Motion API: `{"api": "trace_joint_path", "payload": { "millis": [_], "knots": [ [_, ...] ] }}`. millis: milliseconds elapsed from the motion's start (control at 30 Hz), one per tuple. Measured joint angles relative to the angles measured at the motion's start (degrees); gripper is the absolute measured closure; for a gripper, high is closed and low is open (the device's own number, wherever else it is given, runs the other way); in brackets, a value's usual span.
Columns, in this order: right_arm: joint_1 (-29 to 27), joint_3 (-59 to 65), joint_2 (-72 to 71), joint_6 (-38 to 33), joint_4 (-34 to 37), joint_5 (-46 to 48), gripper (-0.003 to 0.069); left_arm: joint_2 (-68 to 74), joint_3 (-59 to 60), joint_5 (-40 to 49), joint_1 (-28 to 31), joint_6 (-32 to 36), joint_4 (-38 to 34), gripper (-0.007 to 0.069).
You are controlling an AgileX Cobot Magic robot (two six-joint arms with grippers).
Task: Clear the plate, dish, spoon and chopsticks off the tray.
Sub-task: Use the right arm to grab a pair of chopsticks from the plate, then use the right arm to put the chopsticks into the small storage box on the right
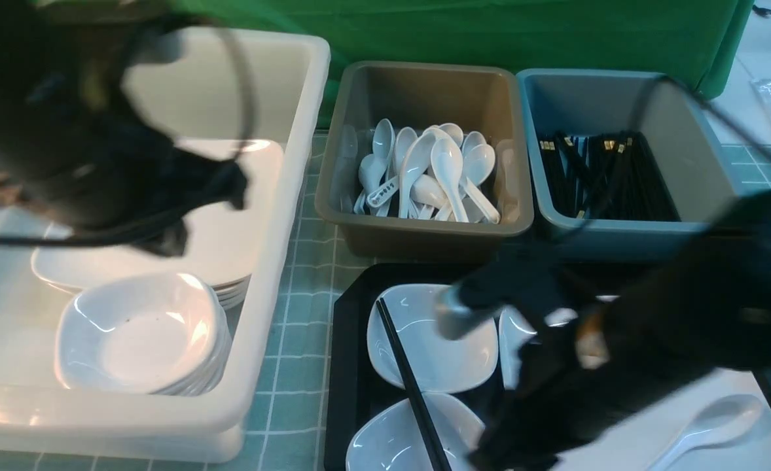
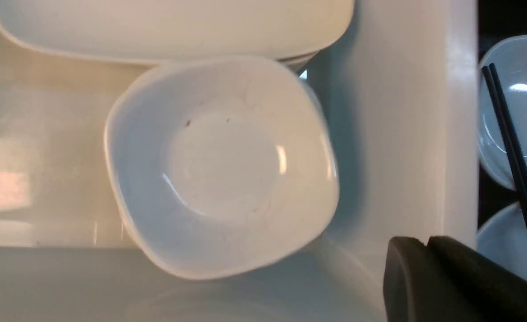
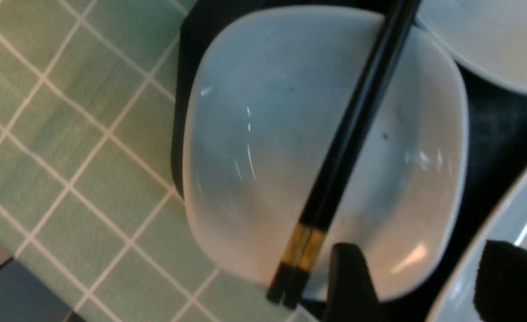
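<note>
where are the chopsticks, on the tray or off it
On it: the chopsticks lie across the far dish and the near dish, both sitting on the tray.

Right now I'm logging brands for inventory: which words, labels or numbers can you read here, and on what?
White spoon in the brown tub: dark lettering on its handle, too small and blurred to read.
Chopsticks: gold bands only, no lettering visible.
No other text is visible.
</note>
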Motion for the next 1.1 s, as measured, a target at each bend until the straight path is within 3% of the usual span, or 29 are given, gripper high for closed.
{"api": "trace_joint_path", "payload": {
  "millis": [200,567,633,733,1100],
  "knots": [
    [0.37,-6.34,9.25,0.91,-0.42,-0.32,0.0158,-6.51,8.70,-3.70,3.78,1.38,-3.48,0.0606],
    [0.53,-9.46,18.36,1.15,-0.32,0.12,0.0167,-9.48,12.25,-4.62,3.99,2.90,-4.57,0.0606],
    [0.53,-9.46,18.89,1.15,-0.37,0.12,0.0264,-9.48,12.25,-5.13,3.99,3.01,-4.84,0.0606],
    [0.53,-9.46,18.77,1.25,-0.37,1.02,0.0515,-9.48,12.25,-5.90,3.99,3.82,-4.91,0.0606],
    [-0.62,-9.77,6.01,1.08,-0.48,4.74,0.0531,-9.48,12.25,-6.31,3.99,3.95,-4.91,0.0606]
  ]
}}
